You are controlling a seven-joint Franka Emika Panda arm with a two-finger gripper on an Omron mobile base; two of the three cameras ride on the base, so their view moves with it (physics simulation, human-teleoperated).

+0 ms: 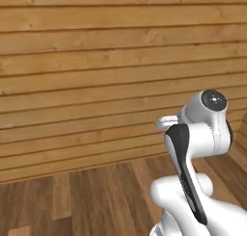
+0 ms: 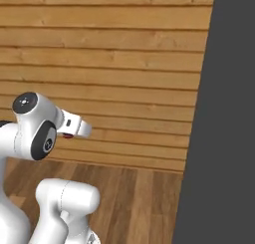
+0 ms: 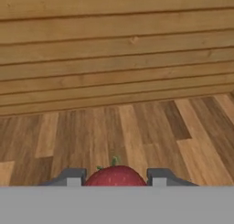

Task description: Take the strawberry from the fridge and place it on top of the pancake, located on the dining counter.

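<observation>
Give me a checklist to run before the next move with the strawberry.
1. Strawberry sits between the fingertips: ok.
2. Hand shut on the strawberry: ok.
3. Red fruit shows under the hand in the right base view: ok.
4. Plank wall ahead stands apart from the hand: ok.
5. Wood floor below shows no obstacle: ok.
6. Dining counter and pancake in sight: not ok.

The white arm (image 1: 195, 148) rises lower right (elbow bent) before a plank wall (image 1: 96, 61).
</observation>
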